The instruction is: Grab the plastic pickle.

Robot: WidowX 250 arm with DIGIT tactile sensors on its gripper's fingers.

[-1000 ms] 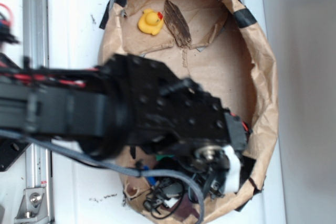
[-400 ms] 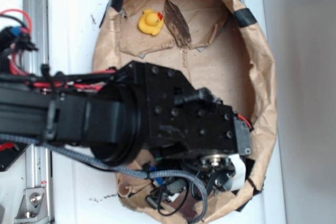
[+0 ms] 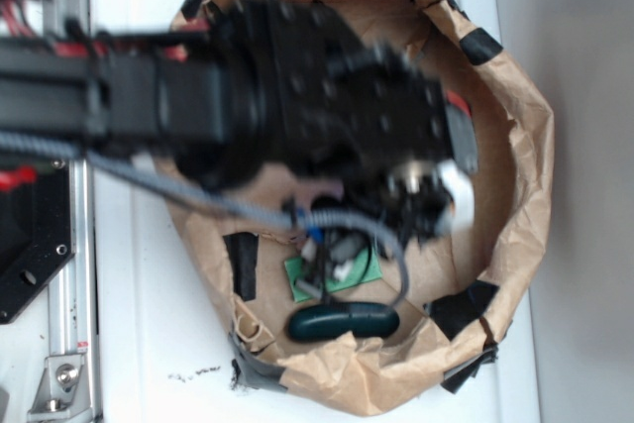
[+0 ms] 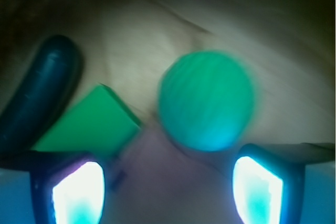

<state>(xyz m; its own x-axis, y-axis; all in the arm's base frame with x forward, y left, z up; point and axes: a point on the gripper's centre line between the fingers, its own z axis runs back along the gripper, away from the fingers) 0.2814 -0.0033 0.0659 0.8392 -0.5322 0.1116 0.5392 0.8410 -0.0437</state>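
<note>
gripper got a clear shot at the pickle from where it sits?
Probably, after shifting sideways. The plastic pickle lies uncovered at the wrist view's left edge, outside the open gripper. The green ball is nearer centre, and the green block touches the pickle, crowding one side.

A paper basin (image 3: pixel 520 175) with raised crumpled walls sits on the tabletop (image 3: pixel 139 344), and everything lies inside it. In the exterior view the arm reaches in from the left edge and covers the upper and middle part of the basin floor. The plastic pickle (image 3: pixel 343 322) lies lengthwise near the basin's lower wall, just below the block (image 3: pixel 357 272), which is partly hidden under the arm's cables. In the wrist view the pickle (image 4: pixel 39 90) lies at the far left, the block (image 4: pixel 89 124) just beside it to the right, and the ball (image 4: pixel 206 99) further right, apart from the block. The claw (image 4: pixel 168 192) hangs over the floor with its fingers spread; the ball lies ahead of the gap, toward the right finger (image 4: pixel 257 190)
</note>
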